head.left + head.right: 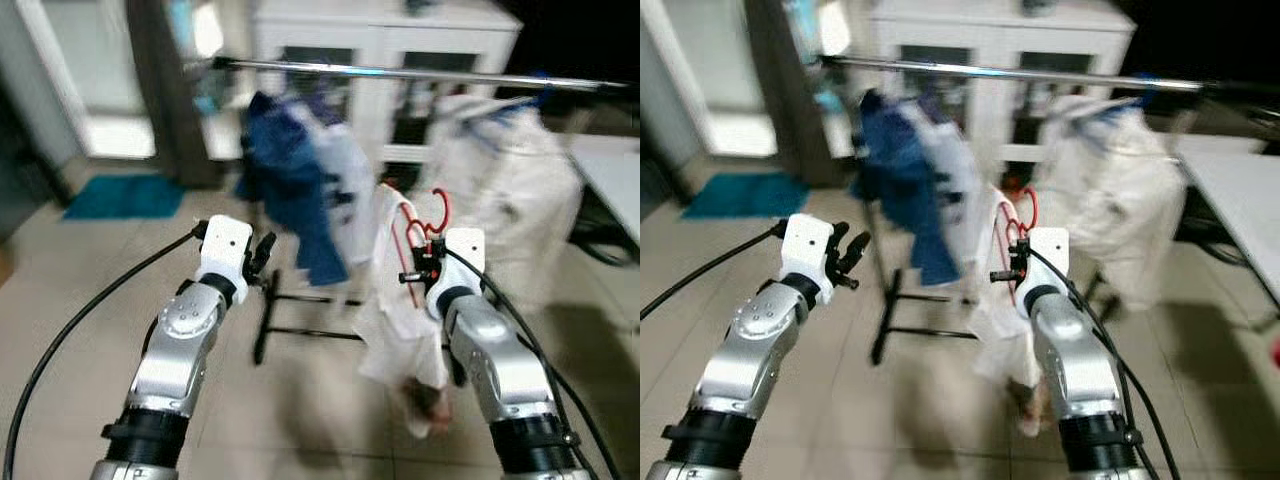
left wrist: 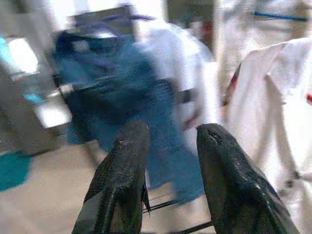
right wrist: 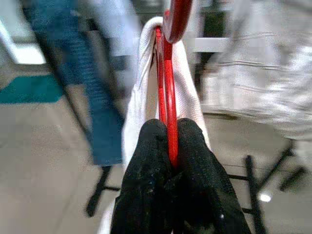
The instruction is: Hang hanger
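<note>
Right wrist view shows the right end effector (image 3: 170,141) pinched tight on the red hanger (image 3: 167,97), its two black fingers (image 3: 148,161) pressed against either side of the thin red wire. A white garment (image 1: 400,300) is draped over that hanger and hangs down below the end effector. In the left eye view the hanger's hook (image 1: 440,210) points up, well below the metal rail (image 1: 400,73) and not touching it.

Along the rail hang a dark blue garment (image 1: 285,180) towards its left end and a large white garment (image 1: 510,190) towards its right end. The held hanger sits in front of the rail, below the gap between those two. The rail's black base frame (image 1: 290,320) stands on the tiled floor (image 1: 80,270).

The left end effector (image 2: 168,161) is raised in front of the blue garment, below the rail's left end, its fingers parted and holding nothing. All views are blurred.
</note>
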Motion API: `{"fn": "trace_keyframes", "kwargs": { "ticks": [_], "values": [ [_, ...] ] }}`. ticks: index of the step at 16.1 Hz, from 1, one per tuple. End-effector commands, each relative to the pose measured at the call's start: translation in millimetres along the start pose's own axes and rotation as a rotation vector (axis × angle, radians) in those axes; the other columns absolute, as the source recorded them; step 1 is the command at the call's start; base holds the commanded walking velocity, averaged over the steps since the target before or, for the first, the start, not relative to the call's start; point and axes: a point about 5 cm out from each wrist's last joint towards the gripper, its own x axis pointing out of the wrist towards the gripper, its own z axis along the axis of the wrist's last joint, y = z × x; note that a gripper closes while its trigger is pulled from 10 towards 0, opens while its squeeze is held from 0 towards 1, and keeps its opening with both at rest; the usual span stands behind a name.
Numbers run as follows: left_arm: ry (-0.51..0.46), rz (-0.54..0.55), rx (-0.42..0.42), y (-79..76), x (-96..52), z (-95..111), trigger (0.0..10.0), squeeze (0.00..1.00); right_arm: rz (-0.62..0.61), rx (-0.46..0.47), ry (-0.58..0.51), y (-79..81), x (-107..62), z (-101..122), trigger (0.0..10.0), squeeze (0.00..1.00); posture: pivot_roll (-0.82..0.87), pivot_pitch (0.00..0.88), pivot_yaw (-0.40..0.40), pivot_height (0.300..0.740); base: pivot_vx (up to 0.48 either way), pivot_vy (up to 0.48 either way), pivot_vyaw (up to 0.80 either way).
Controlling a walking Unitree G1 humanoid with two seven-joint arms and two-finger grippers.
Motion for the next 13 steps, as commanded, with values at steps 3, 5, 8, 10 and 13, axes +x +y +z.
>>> {"fn": "trace_keyframes", "kwargs": {
  "ticks": [3,5,8,10,13],
  "values": [
    [-0.029,-0.031,0.009,-7.8,4.0,6.7,10.0,0.00,-0.035,-0.018,-0.039,-9.3,0.5,8.4,10.0,0.00,0.04,0.000,-0.014,0.740,0.359,0.000,0.00],
    [-0.029,-0.035,0.009,-8.0,3.9,6.7,10.0,0.00,-0.031,-0.020,-0.038,-8.9,0.8,8.4,10.0,0.00,0.04,0.000,-0.014,0.740,0.360,0.000,0.00],
    [-0.030,-0.041,0.009,-9.3,3.8,6.3,10.0,0.00,-0.032,-0.020,-0.037,-9.7,1.0,8.3,10.0,0.00,0.04,0.000,-0.013,0.740,0.358,0.000,0.00],
    [-0.030,-0.043,0.009,-9.6,3.9,6.3,10.0,0.00,-0.022,-0.021,-0.042,-8.3,1.0,8.6,10.0,0.00,0.04,0.000,-0.014,0.740,0.358,0.000,0.00],
    [-0.030,-0.045,0.010,-9.6,4.0,6.6,10.0,0.00,-0.016,-0.056,-0.043,-7.2,1.3,9.3,10.0,0.00,0.04,0.000,-0.014,0.740,0.360,0.000,0.00]
  ]
}}
